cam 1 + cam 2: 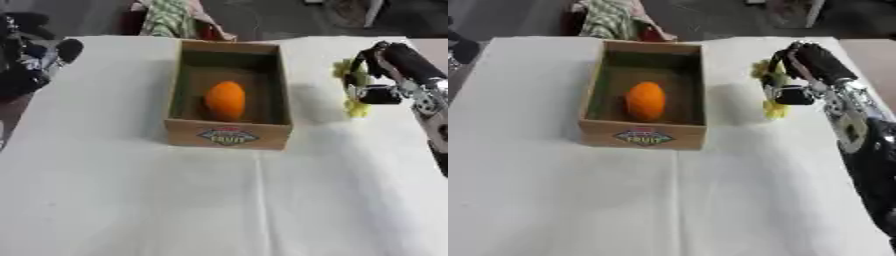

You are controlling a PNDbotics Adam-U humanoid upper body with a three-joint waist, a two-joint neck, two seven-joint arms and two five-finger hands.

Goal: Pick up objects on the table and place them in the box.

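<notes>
An open cardboard box point(229, 134) stands in the middle of the white table, with an orange fruit point(226, 100) lying inside it. To the right of the box, my right hand point(798, 75) has its fingers curled round a yellow-green object point(774, 107), which shows above and below the fingers. The hand and the object are just right of the box's right wall and apart from it. My left hand point(26, 65) is at the far left edge, beside the table; its fingers are hard to make out.
A white cloth point(131, 200) covers the table, with a fold line running from the box toward me. Striped fabric point(171, 17) lies beyond the table's far edge. Open cloth spreads in front of the box.
</notes>
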